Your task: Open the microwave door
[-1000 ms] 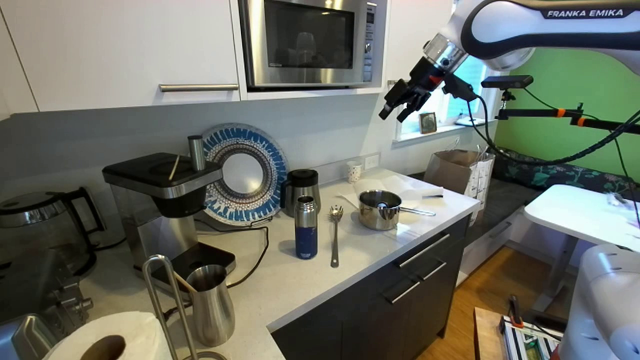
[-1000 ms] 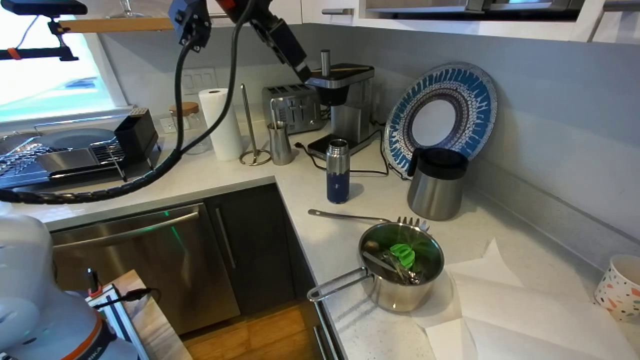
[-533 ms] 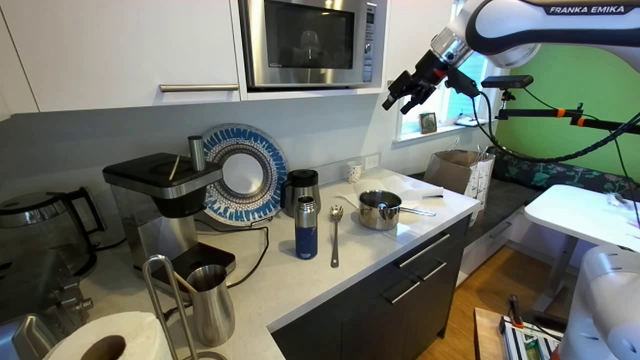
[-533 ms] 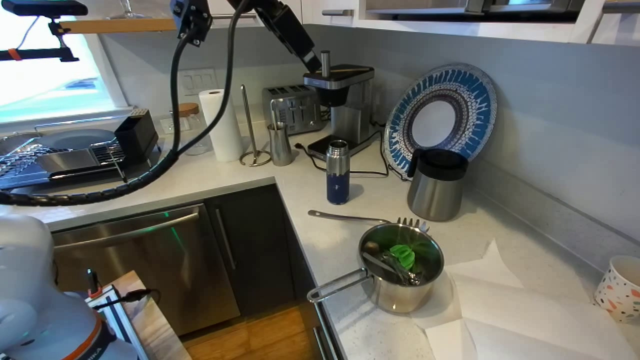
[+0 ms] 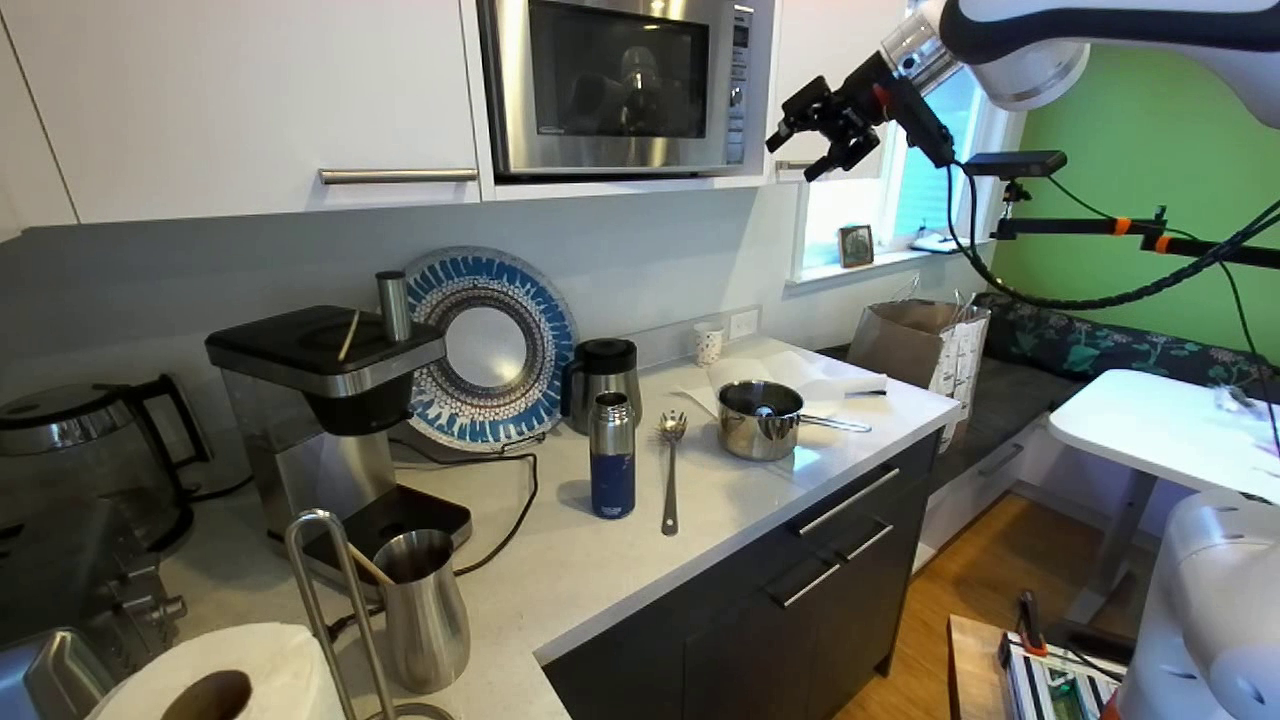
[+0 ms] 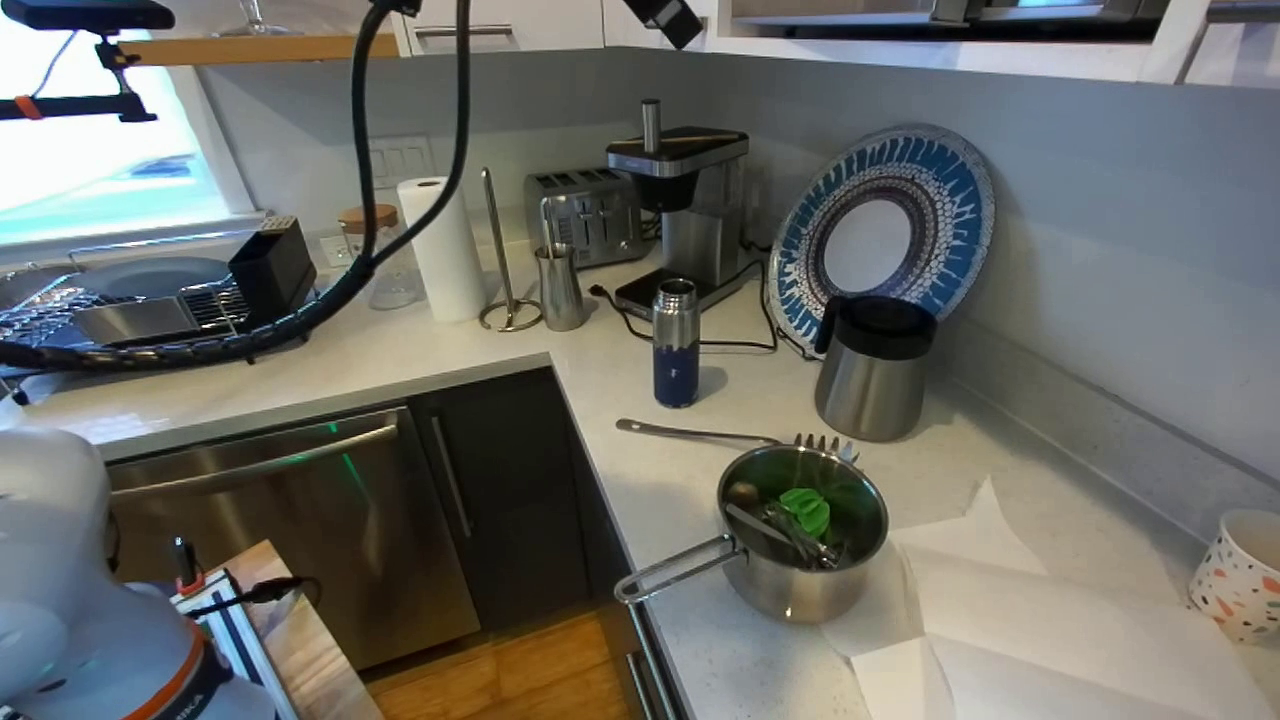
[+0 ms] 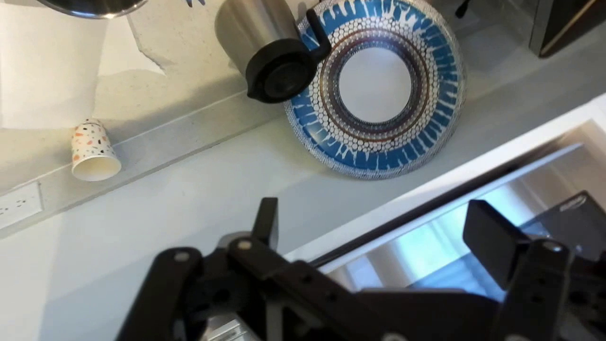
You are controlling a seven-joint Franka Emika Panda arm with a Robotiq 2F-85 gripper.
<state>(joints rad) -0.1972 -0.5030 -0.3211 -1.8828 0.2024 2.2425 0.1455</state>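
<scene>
The microwave door (image 5: 620, 68) has a dark glass window in a silver steel frame and is shut. In the wrist view its shiny frame (image 7: 421, 246) and a corner of the dark window (image 7: 568, 222) lie at lower right, partly behind the gripper. My gripper (image 5: 795, 158) is black, open and empty. In an exterior view it hangs to the right of the microwave, near its lower edge, apart from the door in that picture. In the wrist view the gripper (image 7: 373, 213) has its fingers wide apart with nothing between them. In an exterior view only a small part of the gripper shows at the top edge.
White cabinets with bar handles (image 5: 398, 176) flank the microwave. Below on the counter stand a coffee maker (image 5: 330, 350), a patterned plate (image 5: 430, 400), a steel carafe (image 5: 612, 385), a blue bottle (image 5: 612, 485) and a pot (image 5: 750, 430). The arm's cable (image 6: 370, 200) hangs down.
My gripper has risen in both exterior views and tilted to point less steeply down. It has mostly left the top of an exterior view. The door and the counter things have not moved.
</scene>
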